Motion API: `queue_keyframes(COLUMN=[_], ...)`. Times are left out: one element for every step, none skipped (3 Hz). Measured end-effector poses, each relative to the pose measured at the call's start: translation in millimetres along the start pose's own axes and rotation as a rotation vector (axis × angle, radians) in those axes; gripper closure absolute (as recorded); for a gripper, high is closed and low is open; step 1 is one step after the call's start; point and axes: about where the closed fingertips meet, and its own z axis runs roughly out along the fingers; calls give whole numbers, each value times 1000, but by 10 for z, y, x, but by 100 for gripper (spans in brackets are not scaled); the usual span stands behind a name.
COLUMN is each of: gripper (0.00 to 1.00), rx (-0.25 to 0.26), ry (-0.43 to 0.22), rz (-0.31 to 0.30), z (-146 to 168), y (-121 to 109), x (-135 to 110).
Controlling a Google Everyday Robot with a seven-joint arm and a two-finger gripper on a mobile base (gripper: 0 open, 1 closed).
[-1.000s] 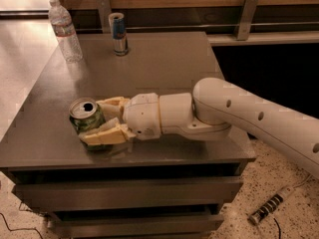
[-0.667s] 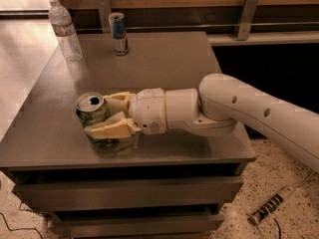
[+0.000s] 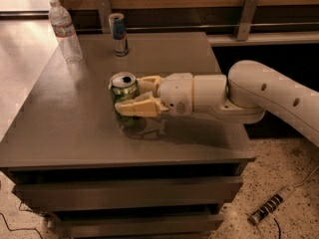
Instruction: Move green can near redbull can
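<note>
I see a clear water bottle (image 3: 64,31) standing upright at the far left corner of the grey bench (image 3: 75,133). A power strip (image 3: 271,208) lies on the speckled floor (image 3: 279,158) past the near right corner. My gripper (image 3: 130,97) sits mid-bench.

The grey table (image 3: 75,133) has the gripper (image 3: 127,96) low over its middle, reaching in from the right and clamped around the green can (image 3: 123,89). Whether the can's base touches the tabletop cannot be told. Beyond the gripper's tip, near the far edge, the redbull can (image 3: 118,34) stands upright. Further left, at the far corner, stands a bottle (image 3: 65,31), apart from it.
</note>
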Motion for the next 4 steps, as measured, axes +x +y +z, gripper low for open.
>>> queue_keyframes(gripper=[100, 100, 100, 100], rx=[102, 180, 246, 339], ry=[59, 77, 44, -34], rz=[18, -3, -44, -65], z=[-511, -909, -1144, -1067], y=[-541, -1073, -1577, -2340], x=[33, 34, 43, -18])
